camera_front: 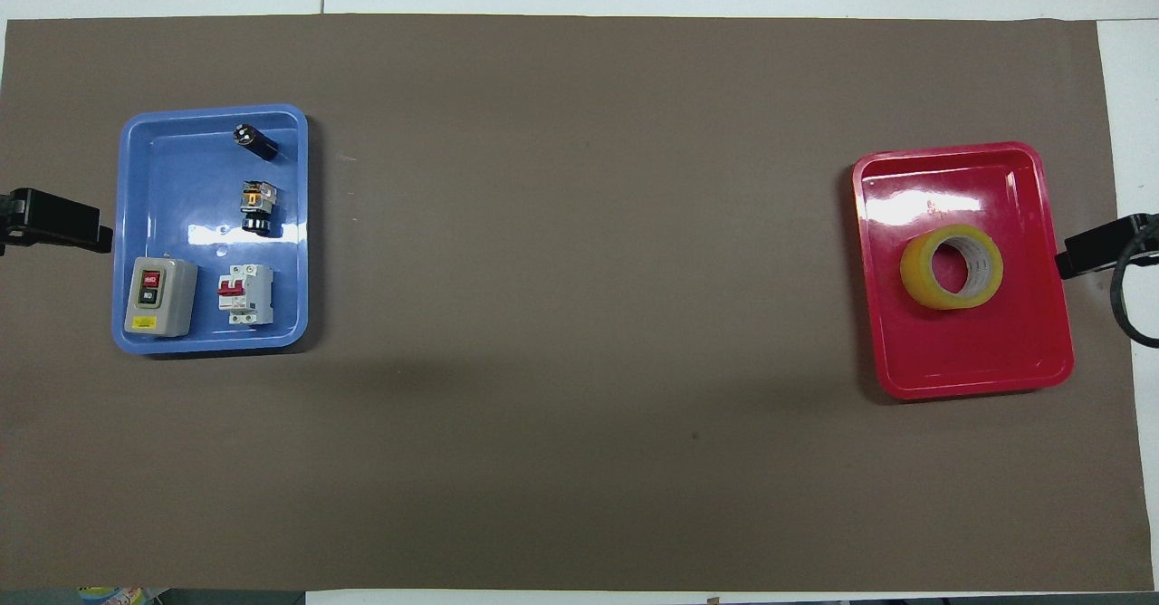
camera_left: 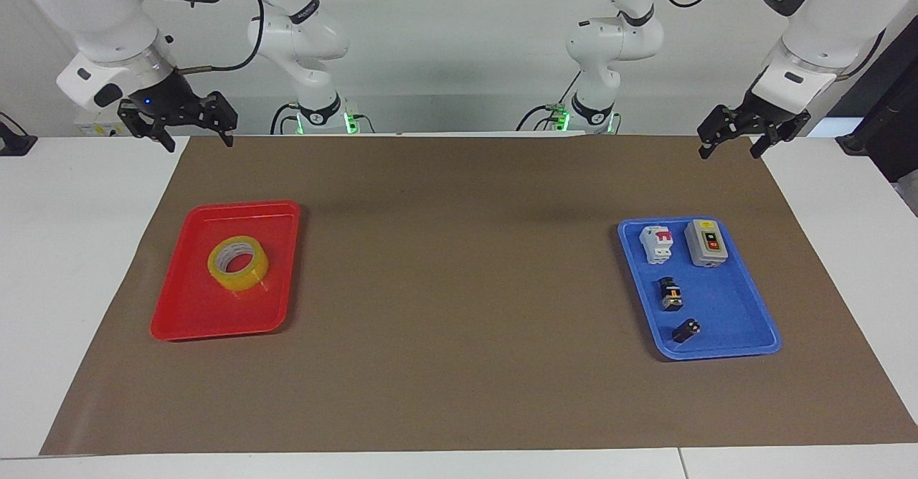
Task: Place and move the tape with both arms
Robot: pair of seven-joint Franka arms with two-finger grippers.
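The tape [camera_left: 238,264] [camera_front: 952,266], a yellow roll with a pale core, lies flat in a red tray [camera_left: 188,314] toward the right arm's end of the table. My right gripper [camera_left: 199,142] hangs open and empty in the air over the right arm's end of the mat, well apart from the tray and the tape. At the left arm's end, my left gripper [camera_left: 729,150] is also open and empty, raised over the mat. In the overhead view only the grippers' tips show at the side edges.
A blue tray [camera_left: 724,346] at the left arm's end holds a grey switch box [camera_left: 706,243], a white circuit breaker [camera_left: 658,243] and two small black parts [camera_left: 671,295]. A brown mat [camera_left: 459,285] covers the table between the trays.
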